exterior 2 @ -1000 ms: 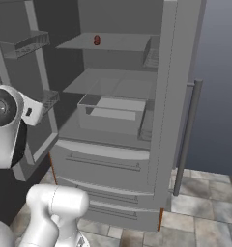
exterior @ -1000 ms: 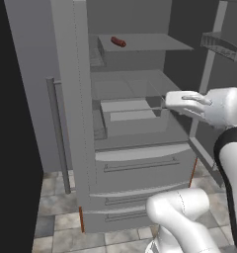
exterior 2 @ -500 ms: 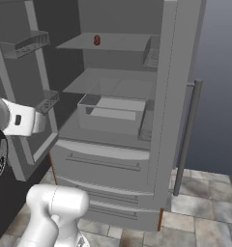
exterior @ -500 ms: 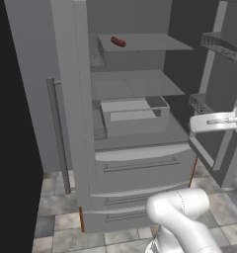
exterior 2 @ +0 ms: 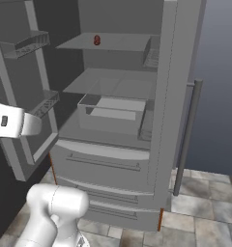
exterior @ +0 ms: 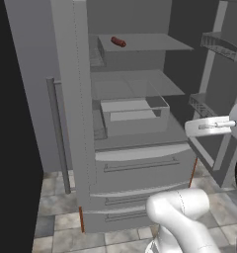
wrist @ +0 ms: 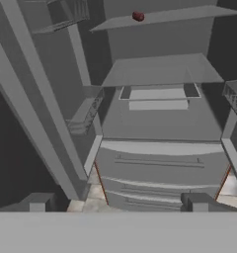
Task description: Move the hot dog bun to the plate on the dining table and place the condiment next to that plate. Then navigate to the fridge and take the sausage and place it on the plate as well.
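Observation:
The grey steel fridge (exterior: 140,168) stands with its upper doors swung wide. A short dark red-brown sausage (exterior: 118,42) lies alone on the top shelf, also visible as the sausage (exterior 2: 96,40) and, near the top of the hand view, the sausage (wrist: 138,16). My gripper (wrist: 118,203) is open with nothing between its fingers. It faces the fridge (wrist: 160,163) from outside, well below and short of the sausage. My white hand (exterior: 209,126) hovers at the right, level with the lowest shelf. The bun, plate, condiment and dining table are out of view.
A clear crisper bin (exterior: 134,112) sits on the lowest shelf above the drawers (exterior: 140,165). An open door with wire racks (exterior: 217,47) stands close to my hand. The other door's vertical handle (exterior: 59,133) is on the left. The floor (exterior: 56,232) is tiled.
My hand has moved right and down in front of the fridge to beside the open door. The sausage has not moved.

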